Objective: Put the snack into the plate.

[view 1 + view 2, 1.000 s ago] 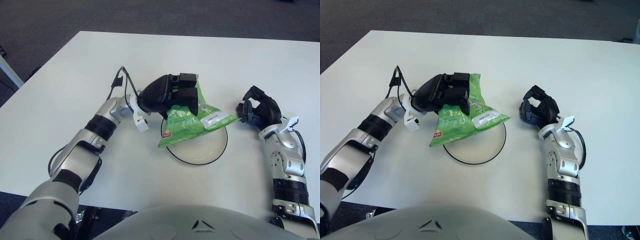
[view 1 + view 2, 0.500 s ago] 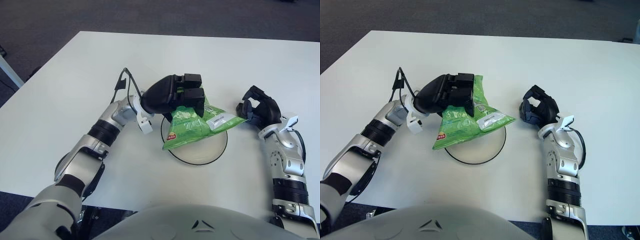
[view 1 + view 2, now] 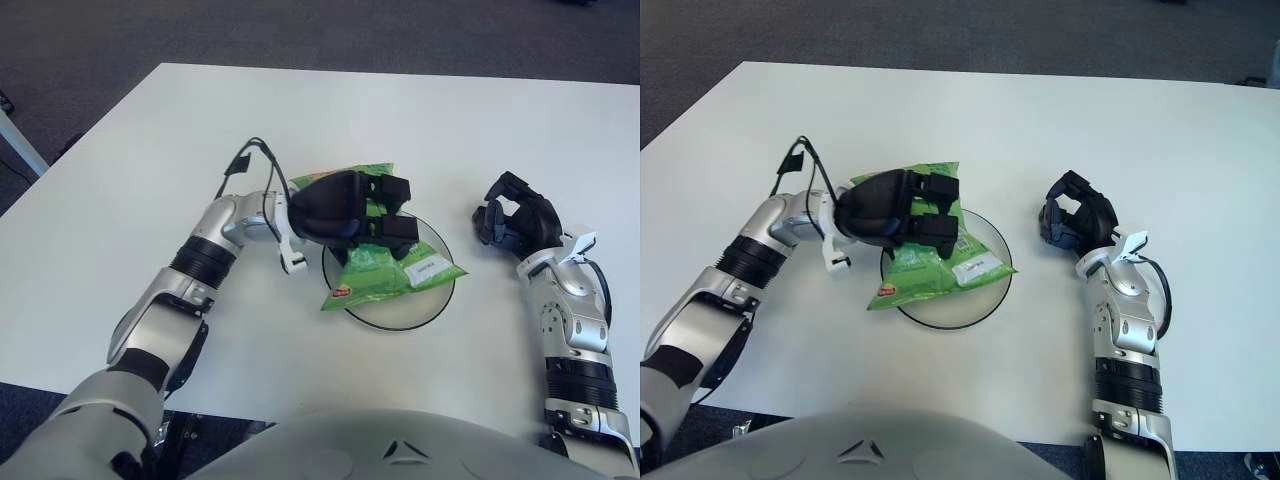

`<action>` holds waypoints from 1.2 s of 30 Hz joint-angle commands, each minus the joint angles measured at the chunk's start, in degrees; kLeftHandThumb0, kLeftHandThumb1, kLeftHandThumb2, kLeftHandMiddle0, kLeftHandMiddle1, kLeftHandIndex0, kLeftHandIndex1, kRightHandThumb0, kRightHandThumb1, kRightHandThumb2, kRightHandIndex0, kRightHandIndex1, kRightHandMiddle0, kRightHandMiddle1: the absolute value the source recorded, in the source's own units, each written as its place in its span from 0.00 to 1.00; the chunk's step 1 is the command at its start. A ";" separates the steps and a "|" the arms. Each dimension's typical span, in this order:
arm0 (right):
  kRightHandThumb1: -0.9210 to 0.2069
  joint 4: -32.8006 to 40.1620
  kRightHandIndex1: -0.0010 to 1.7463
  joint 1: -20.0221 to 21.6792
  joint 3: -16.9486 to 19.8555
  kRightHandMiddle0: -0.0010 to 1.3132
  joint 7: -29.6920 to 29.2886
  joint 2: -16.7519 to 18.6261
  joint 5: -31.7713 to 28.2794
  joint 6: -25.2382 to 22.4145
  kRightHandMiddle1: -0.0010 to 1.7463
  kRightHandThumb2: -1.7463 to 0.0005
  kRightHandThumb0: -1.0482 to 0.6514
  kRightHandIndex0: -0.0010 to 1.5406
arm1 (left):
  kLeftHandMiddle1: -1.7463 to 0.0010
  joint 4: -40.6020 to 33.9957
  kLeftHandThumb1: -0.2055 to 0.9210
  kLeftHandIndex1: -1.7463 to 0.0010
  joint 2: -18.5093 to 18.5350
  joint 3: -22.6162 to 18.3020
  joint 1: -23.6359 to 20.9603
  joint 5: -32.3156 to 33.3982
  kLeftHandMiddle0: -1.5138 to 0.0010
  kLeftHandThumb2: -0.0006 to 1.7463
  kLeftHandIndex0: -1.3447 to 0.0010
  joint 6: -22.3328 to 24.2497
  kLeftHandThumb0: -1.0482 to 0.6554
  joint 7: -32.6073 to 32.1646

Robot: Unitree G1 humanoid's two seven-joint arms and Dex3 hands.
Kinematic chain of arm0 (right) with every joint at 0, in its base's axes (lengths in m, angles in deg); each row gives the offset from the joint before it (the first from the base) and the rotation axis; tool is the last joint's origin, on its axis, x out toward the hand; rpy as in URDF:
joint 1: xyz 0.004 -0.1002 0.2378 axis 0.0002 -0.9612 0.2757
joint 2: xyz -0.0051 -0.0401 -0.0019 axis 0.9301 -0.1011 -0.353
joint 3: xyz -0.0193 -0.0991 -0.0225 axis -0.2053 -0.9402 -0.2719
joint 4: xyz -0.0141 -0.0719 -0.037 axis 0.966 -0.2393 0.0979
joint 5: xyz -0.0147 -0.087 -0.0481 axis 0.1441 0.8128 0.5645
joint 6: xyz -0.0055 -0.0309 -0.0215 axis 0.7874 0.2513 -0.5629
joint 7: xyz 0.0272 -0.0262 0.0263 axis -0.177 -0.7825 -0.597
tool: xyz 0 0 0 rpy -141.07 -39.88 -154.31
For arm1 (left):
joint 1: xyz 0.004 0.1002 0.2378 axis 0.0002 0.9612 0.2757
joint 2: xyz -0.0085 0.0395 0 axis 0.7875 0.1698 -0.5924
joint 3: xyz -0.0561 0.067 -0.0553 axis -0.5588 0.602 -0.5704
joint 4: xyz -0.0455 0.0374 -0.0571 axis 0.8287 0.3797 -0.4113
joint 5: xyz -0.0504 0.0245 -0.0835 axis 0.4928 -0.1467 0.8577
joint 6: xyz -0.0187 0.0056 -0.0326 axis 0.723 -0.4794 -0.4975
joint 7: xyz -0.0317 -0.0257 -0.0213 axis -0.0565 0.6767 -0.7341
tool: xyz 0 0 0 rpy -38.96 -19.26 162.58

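The green snack bag (image 3: 385,275) lies across the white, dark-rimmed plate (image 3: 402,310) in the middle of the table, its label end pointing right and its far edge still lifted under my palm. My left hand (image 3: 392,208) is low over the plate's far-left part, its black fingers (image 3: 388,187) curled around the bag's upper part, thumb below them. My right hand (image 3: 505,215) shows to the right of the plate, apart from it, fingers loosely curved around nothing.
The white table (image 3: 450,130) stretches well beyond the plate on all sides. A black cable (image 3: 245,165) loops up from my left wrist. Dark carpet lies past the table's far edge.
My left hand has moved right and down with the bag, which hung tilted above the plate and now lies flatter on it. The right hand has not moved.
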 commanded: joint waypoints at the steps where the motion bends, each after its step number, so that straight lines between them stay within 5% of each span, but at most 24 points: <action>1: 0.46 -3.46 1.00 -2.73 -1.02 0.42 -0.35 1.48 0.30 -3.97 1.00 0.30 0.35 0.81 | 0.00 -0.43 0.36 0.00 0.62 0.01 -0.87 -0.94 0.53 0.84 0.66 -0.45 0.61 0.39; 23: 0.48 -3.65 1.00 -2.36 -1.65 0.43 -0.13 0.90 0.63 -4.75 1.00 0.29 0.35 0.81 | 0.00 -1.01 0.27 0.05 2.03 6.46 -1.47 4.27 0.48 0.89 0.57 3.16 0.61 9.54; 27: 0.48 -3.72 1.00 -2.32 -1.76 0.43 0.31 0.73 0.56 -4.73 1.00 0.29 0.35 0.81 | 0.00 -1.04 0.36 0.12 2.41 7.38 -1.34 6.52 0.52 0.80 0.56 3.76 0.61 11.21; 30: 0.48 -3.79 1.00 -2.30 -1.78 0.43 0.50 0.63 0.60 -4.70 1.00 0.29 0.35 0.81 | 0.00 -1.23 0.52 0.04 2.77 8.21 -1.19 8.50 0.67 0.71 0.67 4.51 0.61 12.79; 36: 0.48 -3.86 1.00 -2.24 -1.88 0.43 0.65 0.60 0.54 -4.74 1.00 0.29 0.35 0.81 | 0.00 -1.41 0.67 0.00 4.00 9.55 -1.65 12.05 0.77 0.60 0.76 5.28 0.61 15.86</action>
